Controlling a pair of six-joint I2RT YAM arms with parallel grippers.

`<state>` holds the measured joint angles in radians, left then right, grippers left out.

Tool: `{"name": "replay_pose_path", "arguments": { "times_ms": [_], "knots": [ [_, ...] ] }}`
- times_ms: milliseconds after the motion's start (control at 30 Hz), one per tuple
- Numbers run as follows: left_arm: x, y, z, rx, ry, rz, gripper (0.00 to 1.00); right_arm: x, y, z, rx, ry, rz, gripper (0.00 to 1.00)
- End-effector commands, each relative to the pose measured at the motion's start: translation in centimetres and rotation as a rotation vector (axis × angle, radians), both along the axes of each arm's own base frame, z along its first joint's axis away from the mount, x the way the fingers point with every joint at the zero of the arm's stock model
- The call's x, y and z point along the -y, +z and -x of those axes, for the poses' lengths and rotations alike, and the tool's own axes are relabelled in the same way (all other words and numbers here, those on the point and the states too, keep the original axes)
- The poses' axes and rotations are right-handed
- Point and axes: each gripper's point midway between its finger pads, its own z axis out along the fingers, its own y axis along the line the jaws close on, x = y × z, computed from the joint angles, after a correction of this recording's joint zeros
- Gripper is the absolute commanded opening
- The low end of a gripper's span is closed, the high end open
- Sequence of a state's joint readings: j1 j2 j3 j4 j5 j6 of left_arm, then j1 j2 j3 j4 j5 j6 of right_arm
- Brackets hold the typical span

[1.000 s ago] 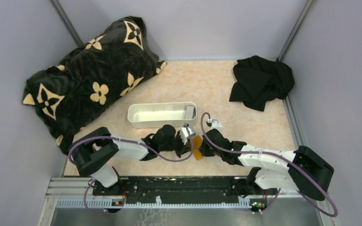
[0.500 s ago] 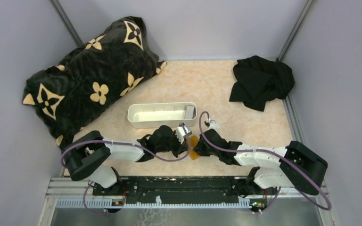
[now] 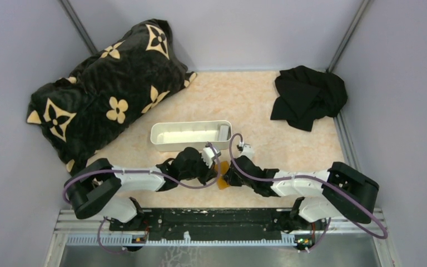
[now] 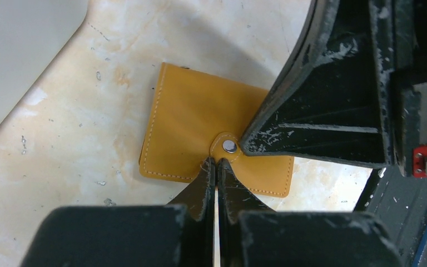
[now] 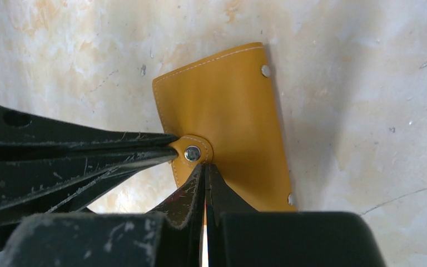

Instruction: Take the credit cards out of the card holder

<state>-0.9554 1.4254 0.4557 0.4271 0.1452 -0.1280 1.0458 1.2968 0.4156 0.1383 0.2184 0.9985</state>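
Left hand [image 4: 217, 162] and right hand [image 5: 204, 167], both closed, meet at the card holder [image 4: 189, 122] snap tab [image 4: 229, 146]. Hold the cover down; pry the tab up slowly.

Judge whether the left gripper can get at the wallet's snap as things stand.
Probably yes: the left gripper, shut, sits at the snap on the closed wallet; the right gripper crowds it alongside.

One card holder [image 4: 189, 128], one white tray [image 3: 189, 147]
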Motion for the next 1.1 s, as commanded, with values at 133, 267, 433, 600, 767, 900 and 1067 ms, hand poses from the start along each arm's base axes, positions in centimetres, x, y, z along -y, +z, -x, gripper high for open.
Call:
{"name": "replay_pose_path", "arguments": {
  "times_ms": [133,267,433,600,767,900,1067],
  "knots": [
    [3.5,6.4,-3.7,0.133,0.039,0.203,0.0,3.6,-4.7,5.9,-0.153,0.089,0.228,0.0],
    [3.5,5.5,-3.6,0.125,0.033,0.182,0.0,2.7,-2.9,5.2,-0.087,0.097,0.177,0.0],
    [3.6,4.5,-2.5,0.096,-0.027,0.163,0.0,2.6,-0.2,3.9,0.019,0.096,0.147,0.14],
    [3.0,3.3,-1.7,0.052,-0.034,0.136,0.07,3.3,2.5,2.2,0.109,0.058,0.19,0.34],
    [2.4,3.4,-1.0,0.008,-0.001,0.16,0.01,4.1,4.6,1.1,0.163,-0.007,0.164,0.34],
    [2.4,3.4,-0.7,-0.062,0.061,0.206,0.0,4.7,4.6,1.1,0.147,-0.036,0.157,0.3],
    [2.0,1.8,-1.1,-0.143,0.257,0.187,0.0,5.3,4.6,1.5,0.126,-0.051,0.156,0.28]
  ]
}}
